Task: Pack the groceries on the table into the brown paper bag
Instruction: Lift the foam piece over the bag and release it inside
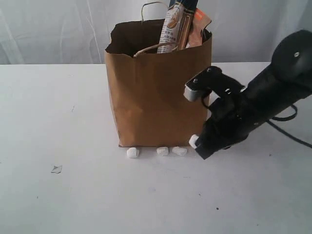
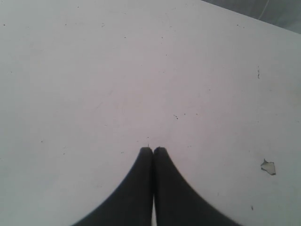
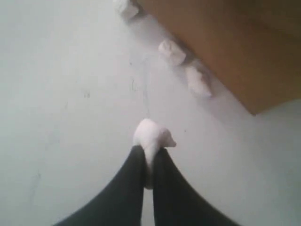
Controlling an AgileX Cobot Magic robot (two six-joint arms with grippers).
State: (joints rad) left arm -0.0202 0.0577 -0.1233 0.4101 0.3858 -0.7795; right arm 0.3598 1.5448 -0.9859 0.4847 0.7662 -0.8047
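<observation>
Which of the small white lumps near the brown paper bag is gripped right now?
The small white lump pinched between the right gripper's fingers; the other three lie loose along the brown paper bag's base.

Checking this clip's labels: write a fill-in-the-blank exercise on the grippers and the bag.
1. The right gripper pinches one white lump; ___ more lie on the table at the foot of the brown paper bag.
2. The left gripper is ___, holding nothing.
3. The pasta packet sticks out of the bag's ___.
Missing: three; shut; top.
</observation>
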